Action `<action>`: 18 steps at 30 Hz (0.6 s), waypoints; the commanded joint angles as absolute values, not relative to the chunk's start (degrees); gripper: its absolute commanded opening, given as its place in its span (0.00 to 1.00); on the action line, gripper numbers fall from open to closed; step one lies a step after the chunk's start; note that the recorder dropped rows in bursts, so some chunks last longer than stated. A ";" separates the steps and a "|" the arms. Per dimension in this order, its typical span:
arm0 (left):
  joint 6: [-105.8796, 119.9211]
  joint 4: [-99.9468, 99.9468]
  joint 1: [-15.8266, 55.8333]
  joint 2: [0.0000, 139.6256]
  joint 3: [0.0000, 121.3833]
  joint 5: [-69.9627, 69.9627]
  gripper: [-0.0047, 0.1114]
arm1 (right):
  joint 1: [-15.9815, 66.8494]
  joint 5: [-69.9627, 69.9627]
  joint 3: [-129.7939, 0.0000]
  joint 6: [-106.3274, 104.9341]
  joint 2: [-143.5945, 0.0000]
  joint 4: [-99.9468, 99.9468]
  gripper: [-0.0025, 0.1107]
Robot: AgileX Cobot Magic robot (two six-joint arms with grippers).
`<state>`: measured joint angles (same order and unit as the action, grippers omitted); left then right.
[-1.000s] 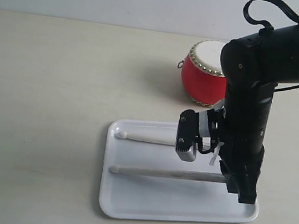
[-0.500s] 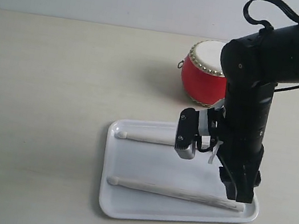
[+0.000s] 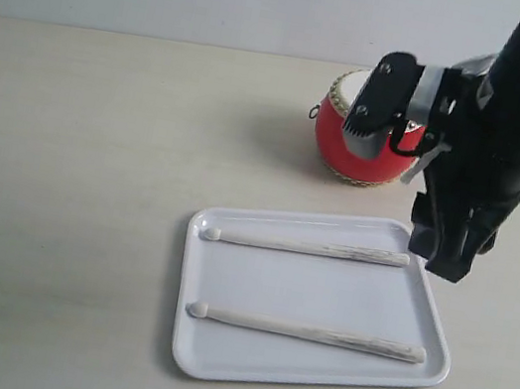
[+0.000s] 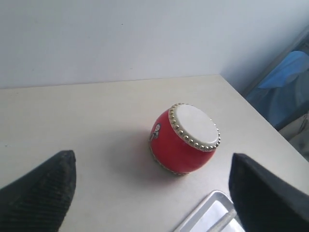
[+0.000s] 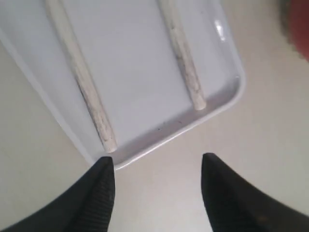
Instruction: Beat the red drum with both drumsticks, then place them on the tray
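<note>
Pale surface [image 3: 64,220] carried everything. Nearest, lower centre, the tray [image 3: 313,293] held both drumsticks [image 3: 306,333] flat, parallel, apart; they looked light, stiff, slippery, best pinched mid-shaft. Right gripper [image 5: 157,166], jaws apart and empty, had risen to the tray's right end; a second earlier it stood low, setting down the near stick. Beyond, the red drum [image 3: 332,142] stood upright. Left gripper [image 4: 152,164] hung spread, empty, upper left.
</note>
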<state>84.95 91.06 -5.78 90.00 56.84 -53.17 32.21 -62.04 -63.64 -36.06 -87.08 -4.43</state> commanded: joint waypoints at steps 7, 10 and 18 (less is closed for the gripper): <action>85.46 91.83 -5.84 89.93 56.64 -58.05 0.04 | 32.33 -58.29 -63.35 -24.82 -67.38 -2.97 0.44; 85.46 91.83 -5.84 89.93 56.64 -60.88 0.04 | 32.33 -56.77 -63.35 -19.56 -64.02 -2.97 0.35; 87.38 90.60 -5.84 89.93 56.64 -60.55 0.04 | 32.33 -51.90 -63.09 -10.22 -62.55 -2.85 0.07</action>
<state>86.56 90.59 -5.78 90.00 56.84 -61.61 32.21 -53.93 -63.60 -12.30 -62.65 -3.17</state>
